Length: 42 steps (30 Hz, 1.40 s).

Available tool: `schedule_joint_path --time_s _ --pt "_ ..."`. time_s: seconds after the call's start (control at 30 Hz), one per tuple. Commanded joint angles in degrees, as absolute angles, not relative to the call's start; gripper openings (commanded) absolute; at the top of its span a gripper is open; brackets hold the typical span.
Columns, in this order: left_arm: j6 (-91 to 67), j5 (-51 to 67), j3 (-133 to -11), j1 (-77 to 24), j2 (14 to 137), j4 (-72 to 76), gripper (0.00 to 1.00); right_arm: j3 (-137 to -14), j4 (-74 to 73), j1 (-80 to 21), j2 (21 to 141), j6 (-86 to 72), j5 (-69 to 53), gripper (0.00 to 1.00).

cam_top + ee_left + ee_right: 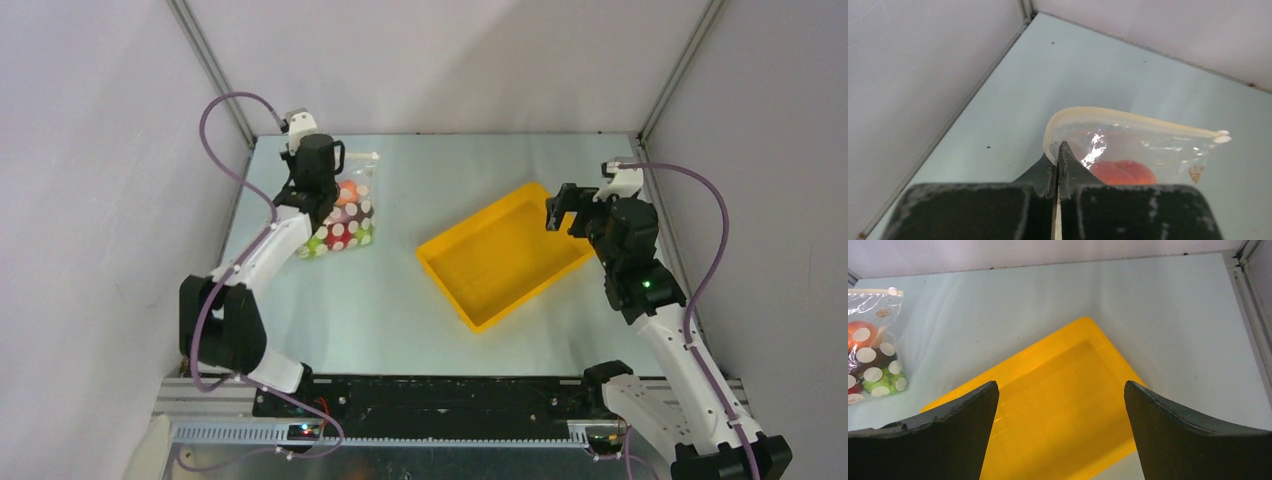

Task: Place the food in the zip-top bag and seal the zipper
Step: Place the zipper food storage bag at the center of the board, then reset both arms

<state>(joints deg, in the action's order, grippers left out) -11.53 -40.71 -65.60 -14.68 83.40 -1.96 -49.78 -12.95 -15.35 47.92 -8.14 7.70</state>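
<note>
Where the zip-top bag lay: the clear flat plastic zip-top bag, printed with rows of white dots, rested at the far left of the pale grey metal table, near the left wall, with its mouth edge turned toward the back wall.
Zipper: the narrow white zipper strip ran along the bag's far edge. In the left wrist view it bowed upward and curled down at its left-hand end to meet the fingertips. Whether it was pressed shut along its full length could not be told.
Food: the small toy produce sat inside the bag, behind the dotted film. An orange-red round piece lay nearest the zipper, a dark purple piece in the middle, and green round pieces at the end away from the zipper.
Left pincer: the left pincer was clenched, its two dark fingers pressed together on the bag at the curled end of the zipper.
Right pincer: the right pincer was released, its jaws spread wide, poised over the far right part of the tray.
Yellow tray: the yellow rectangular plastic tray lay skewed on the right half of the table, well apart from the bag.
</note>
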Motion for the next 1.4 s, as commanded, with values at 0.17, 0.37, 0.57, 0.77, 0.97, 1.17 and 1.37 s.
schedule_joint_path --time_s 0.17,0.37,0.57,0.77,0.97,1.17,1.37 --pt "-11.2 -53.3 -78.3 -13.6 92.4 -11.9 0.82 -49.5 -12.1 -13.7 47.2 -9.9 7.0 0.99" --pt "-12.6 -51.3 -78.9 -13.4 90.4 -13.8 1.0 -49.5 -12.7 -13.1 46.7 -15.0 10.8 0.99" --pt "-14.8 -46.5 -76.1 -13.4 83.5 -14.1 1.0 -49.5 -15.9 -12.0 45.7 -17.5 15.2 0.99" --pt "-21.4 -37.7 -67.5 -13.4 69.7 -15.4 1.0 -49.5 -19.8 -10.8 45.2 -20.8 16.4 0.99" --pt "-33.0 -21.6 -51.6 -13.6 52.5 -13.8 1.0 -47.4 -23.5 -9.2 42.5 -26.5 17.6 0.99" --pt "-41.9 -15.9 -40.4 -14.3 39.7 -16.2 1.0 -45.0 -27.7 -8.8 37.9 -27.1 15.7 0.99" --pt "-42.0 -19.0 -41.2 -16.0 35.3 -24.5 1.0 -40.3 -29.4 -8.9 30.9 -28.5 15.8 0.99"
